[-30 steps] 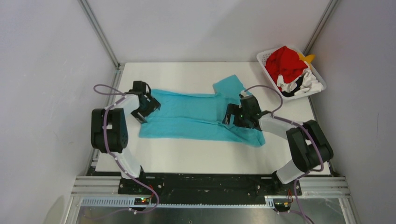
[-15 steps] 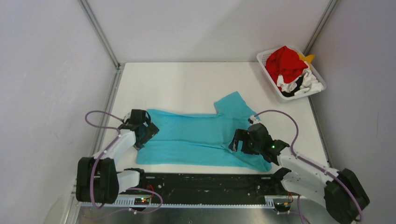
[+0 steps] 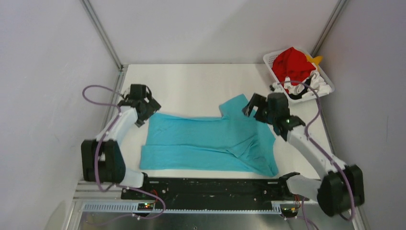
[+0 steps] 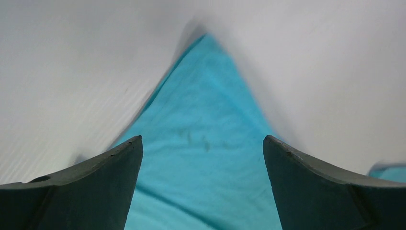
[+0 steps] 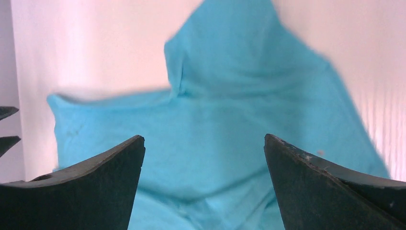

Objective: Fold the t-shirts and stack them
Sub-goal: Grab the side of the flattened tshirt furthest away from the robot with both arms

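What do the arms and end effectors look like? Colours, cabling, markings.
The left arm and right arm match: white links, bulky black joint housings, and a loose purple cable looping outside each. The left end effector and right end effector are black. Their fingers are dark, matte and wedge-shaped, with slightly scuffed edges. No readable markings, no sleeves.

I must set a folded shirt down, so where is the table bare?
The widest bare patch of the table is the far strip, between the teal shirt and the back wall, left of the basket. The middle and near side are crowded: the shirt covers them, with the left gripper and right gripper open at its far edge.
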`<move>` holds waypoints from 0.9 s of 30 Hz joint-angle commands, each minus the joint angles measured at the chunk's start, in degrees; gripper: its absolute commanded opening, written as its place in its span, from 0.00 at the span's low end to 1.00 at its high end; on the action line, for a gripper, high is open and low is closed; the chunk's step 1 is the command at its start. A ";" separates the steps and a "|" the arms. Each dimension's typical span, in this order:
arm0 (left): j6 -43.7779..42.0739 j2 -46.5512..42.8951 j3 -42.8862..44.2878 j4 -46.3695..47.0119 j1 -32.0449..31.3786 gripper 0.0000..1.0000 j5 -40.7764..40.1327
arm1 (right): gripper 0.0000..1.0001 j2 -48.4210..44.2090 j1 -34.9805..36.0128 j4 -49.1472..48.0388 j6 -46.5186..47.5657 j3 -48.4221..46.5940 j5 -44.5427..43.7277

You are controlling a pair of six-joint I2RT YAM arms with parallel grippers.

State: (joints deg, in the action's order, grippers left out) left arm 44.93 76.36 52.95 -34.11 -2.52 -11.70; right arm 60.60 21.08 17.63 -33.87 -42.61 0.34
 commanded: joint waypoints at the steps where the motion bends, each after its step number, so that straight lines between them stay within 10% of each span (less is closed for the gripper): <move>1: -2.88 13.32 10.56 -0.30 2.11 1.00 0.06 | 1.00 11.32 -4.81 -7.64 5.88 -8.87 1.96; 16: -4.63 31.45 21.84 -2.60 6.48 0.95 9.30 | 0.99 28.44 -8.15 -12.87 9.15 -17.95 6.86; 27: -5.36 30.96 18.39 -2.68 5.56 0.46 8.52 | 1.00 28.57 -8.22 -12.54 8.13 -18.00 8.88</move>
State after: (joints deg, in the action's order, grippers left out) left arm 40.62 108.05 71.90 -36.62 3.60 -2.83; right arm 89.23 13.08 6.94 -25.82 -58.33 8.40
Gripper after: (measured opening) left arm 0.551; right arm 0.993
